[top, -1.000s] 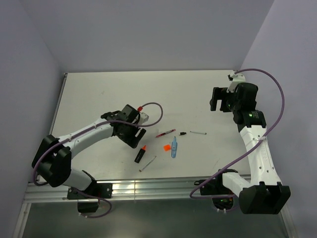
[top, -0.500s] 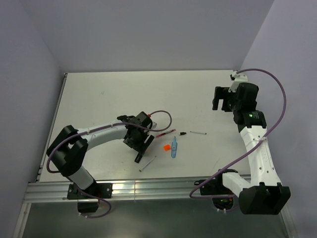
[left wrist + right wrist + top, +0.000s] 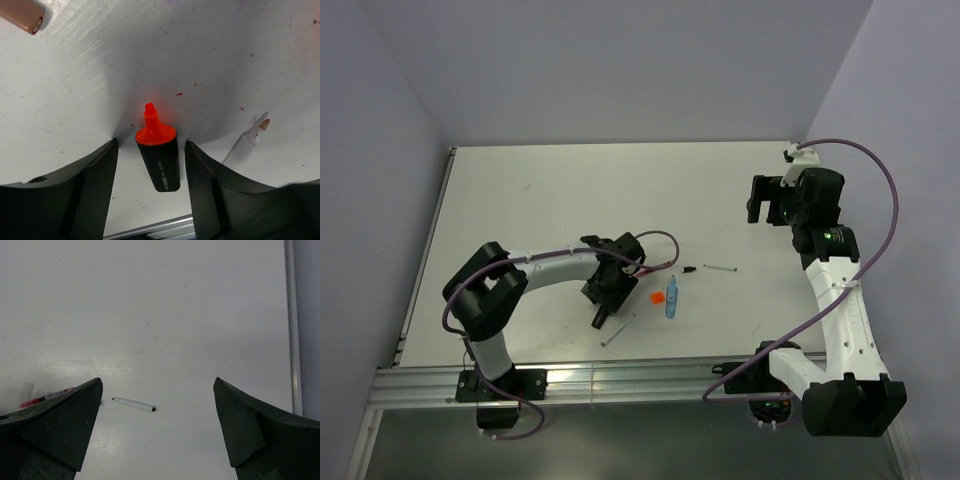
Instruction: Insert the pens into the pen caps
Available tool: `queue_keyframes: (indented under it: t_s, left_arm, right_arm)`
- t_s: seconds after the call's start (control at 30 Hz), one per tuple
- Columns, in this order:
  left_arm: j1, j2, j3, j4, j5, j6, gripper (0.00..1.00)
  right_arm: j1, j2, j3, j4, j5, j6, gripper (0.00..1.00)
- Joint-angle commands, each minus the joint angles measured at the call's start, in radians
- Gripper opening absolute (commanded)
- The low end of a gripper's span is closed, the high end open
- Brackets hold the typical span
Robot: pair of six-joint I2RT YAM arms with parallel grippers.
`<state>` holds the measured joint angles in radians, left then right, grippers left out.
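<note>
Black marker (image 3: pixel 159 162) lies askew between the left hand's (image 3: pixel 150 144) spread fingers (image 3: pixel 90 190); closing might twist it across the bench (image 3: pixel 225 60).

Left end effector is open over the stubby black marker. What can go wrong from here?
1. The stubby black marker with the bare orange nib lies slightly skewed and nearer one finger of the left end effector. Closing may twist or push it instead of gripping squarely.
2. The slim white pen lies just outside one finger and may get knocked.
3. The small orange cap sits close by, so a sweep could scatter it.
</note>
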<state>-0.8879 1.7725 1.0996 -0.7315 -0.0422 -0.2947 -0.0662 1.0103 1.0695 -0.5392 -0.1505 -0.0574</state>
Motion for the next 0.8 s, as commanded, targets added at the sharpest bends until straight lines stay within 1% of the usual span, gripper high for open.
queue_keyframes:
  t_s: [0.0,0.07,0.1,0.13,0.17,0.27,0.3,0.4,0.43,0.5,0.53,0.67,0.7,0.73,0.77]
  left_arm:
    - [-0.009,0.041,0.032,0.003,0.001,-0.021,0.56]
    - [-0.011,0.053,0.042,-0.002,0.004,-0.021,0.51]
    - [-0.011,0.061,0.045,-0.003,0.011,-0.02,0.42]
    - [-0.011,0.062,0.055,-0.012,0.021,-0.014,0.34]
    - [-0.011,0.061,0.062,-0.017,0.021,-0.012,0.23]
    - [-0.01,0.056,0.103,-0.043,0.018,-0.004,0.1]
    - [-0.009,0.05,0.117,-0.049,0.012,0.0,0.01]
    - [0.015,-0.007,0.178,-0.06,0.018,0.015,0.0]
    - [0.026,-0.03,0.219,-0.059,0.022,0.02,0.0]
    - [0.069,-0.091,0.273,-0.059,0.033,0.026,0.0]
    - [0.084,-0.106,0.34,-0.063,0.053,0.023,0.0]
    - [0.168,-0.149,0.517,-0.063,0.047,-0.078,0.0]
    - [0.178,-0.153,0.546,-0.048,0.047,-0.116,0.0]
    - [0.184,-0.154,0.6,-0.04,0.015,-0.133,0.0]
    - [0.187,-0.148,0.626,-0.033,0.005,-0.148,0.0]
  right_arm:
    - [-0.007,-0.006,-0.01,0.038,-0.02,-0.007,1.0]
    - [-0.007,-0.001,-0.002,0.041,0.002,0.005,1.0]
    - [-0.007,0.001,0.001,0.042,0.005,0.028,1.0]
    - [-0.009,0.001,0.006,0.042,-0.03,0.027,1.0]
    - [-0.007,0.004,0.018,0.042,-0.052,0.025,1.0]
    - [-0.007,0.005,0.049,0.039,-0.113,0.015,1.0]
    - [-0.007,0.005,0.061,0.038,-0.121,0.014,1.0]
    - [-0.007,0.004,0.104,0.033,-0.132,0.019,1.0]
    - [-0.007,0.002,0.115,0.028,-0.138,0.021,1.0]
    - [-0.009,0.005,0.142,0.022,-0.191,0.016,1.0]
    - [-0.009,0.005,0.15,0.018,-0.214,0.014,1.0]
    - [-0.007,0.024,0.193,0.012,-0.293,0.054,1.0]
    - [-0.007,0.024,0.196,0.015,-0.331,0.056,1.0]
    - [-0.007,0.021,0.195,0.031,-0.351,0.056,1.0]
    - [-0.009,0.02,0.193,0.044,-0.378,0.098,1.0]
